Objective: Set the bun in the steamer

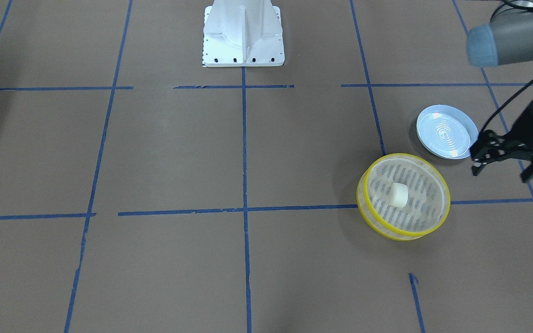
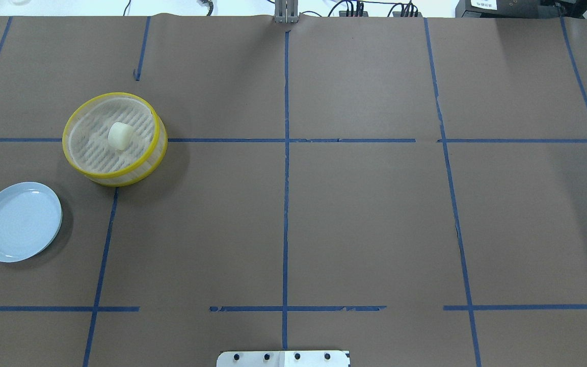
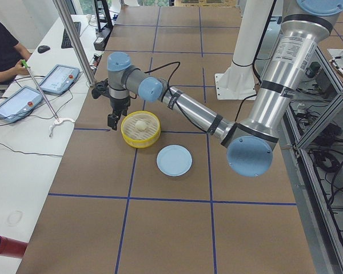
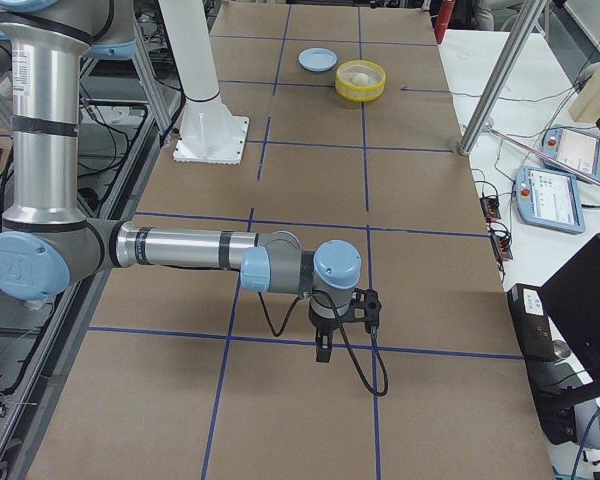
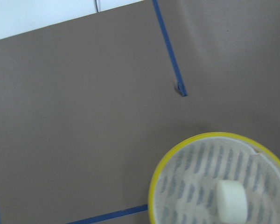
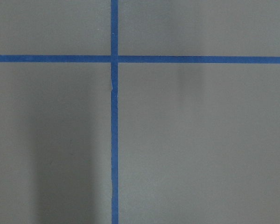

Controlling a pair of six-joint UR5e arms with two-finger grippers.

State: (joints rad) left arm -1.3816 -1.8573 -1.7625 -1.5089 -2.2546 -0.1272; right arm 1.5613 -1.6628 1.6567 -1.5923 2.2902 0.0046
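bun (image 1: pixel 399 194) in steamer (image 1: pixel 361 199) (near centre), left fingers (image 1: pixel 478 164) spread

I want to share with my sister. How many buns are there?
1. The bun sits inside the steamer, near the middle of its slotted floor. The light blue plate beside it holds no bun. None seems hidden.

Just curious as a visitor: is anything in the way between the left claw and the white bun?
Nothing visible. The bun lies in the open-topped steamer, already where it belongs. The left gripper hangs open and empty off to one side; only the steamer's low wall lies between them.
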